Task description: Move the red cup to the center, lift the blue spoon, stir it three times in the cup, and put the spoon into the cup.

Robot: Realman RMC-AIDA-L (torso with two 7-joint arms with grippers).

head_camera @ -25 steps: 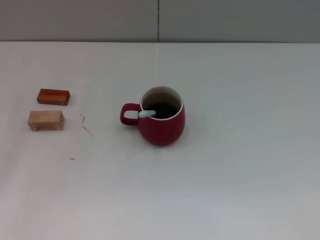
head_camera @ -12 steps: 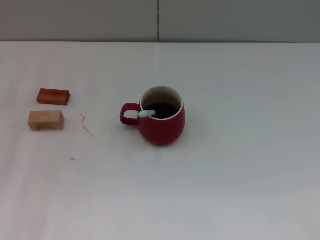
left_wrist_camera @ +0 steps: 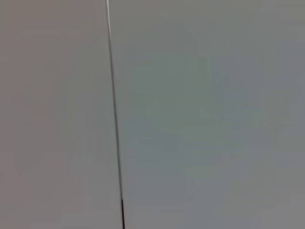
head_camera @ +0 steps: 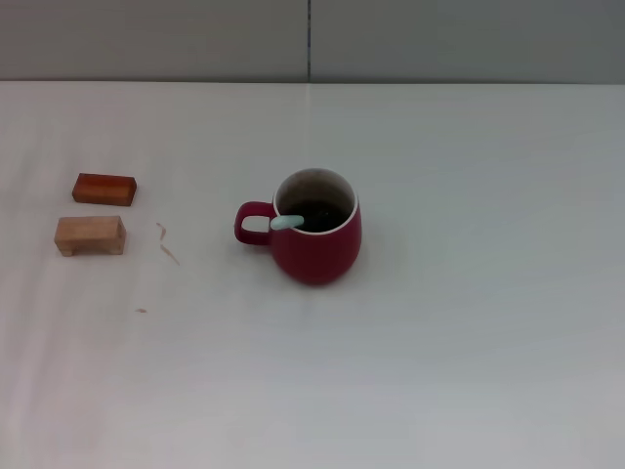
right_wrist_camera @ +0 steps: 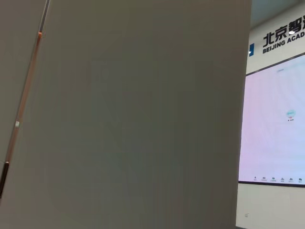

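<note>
Red cup (head_camera: 315,242) upright near the middle of the white table (head_camera: 469,322), loop handle toward the robot's left. Blue spoon (head_camera: 286,222) inside the cup, pale handle tip leaning on the rim above the loop handle. Reddish wooden block (head_camera: 104,189) and pale wooden block (head_camera: 90,235) close together, far left. Neither gripper in view; claw state impossible to tell.
</note>
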